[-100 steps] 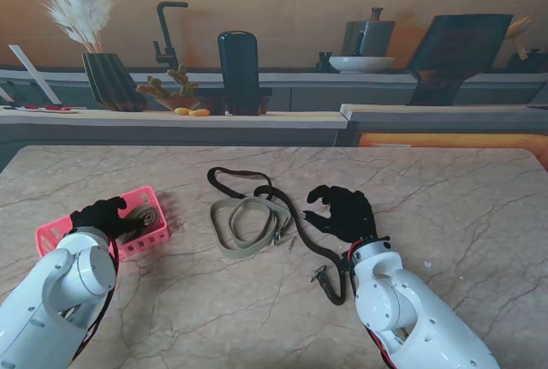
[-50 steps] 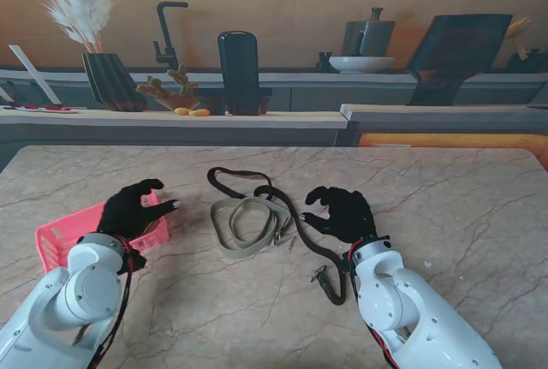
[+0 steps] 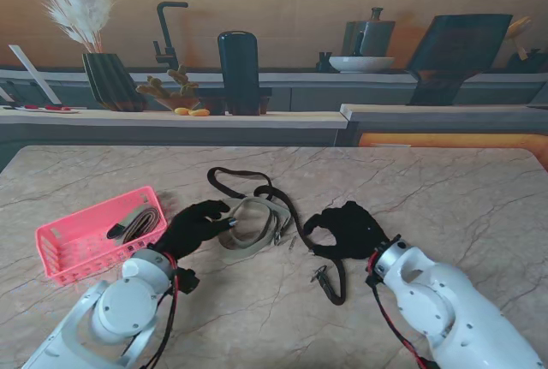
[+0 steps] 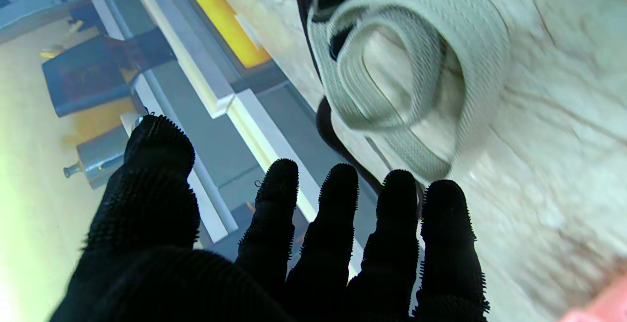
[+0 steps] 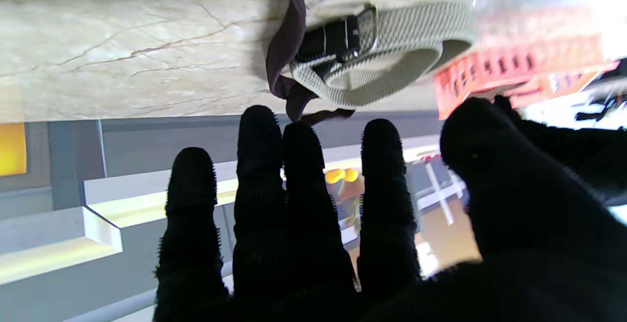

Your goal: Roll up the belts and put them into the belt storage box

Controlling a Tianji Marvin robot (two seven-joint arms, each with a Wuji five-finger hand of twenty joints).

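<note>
Grey belt (image 3: pixel 248 228) loose coil mid-table, crossed by black belt (image 3: pixel 295 219) snaking toward right arm. Pink storage box (image 3: pixel 64 241) at left, one rolled belt (image 3: pixel 137 223) inside. Left hand (image 3: pixel 195 226) empty, fingers spread, tips at grey coil's left edge. Right hand (image 3: pixel 347 230) empty, fingers loosely curled, over black belt; contact unclear.
</note>
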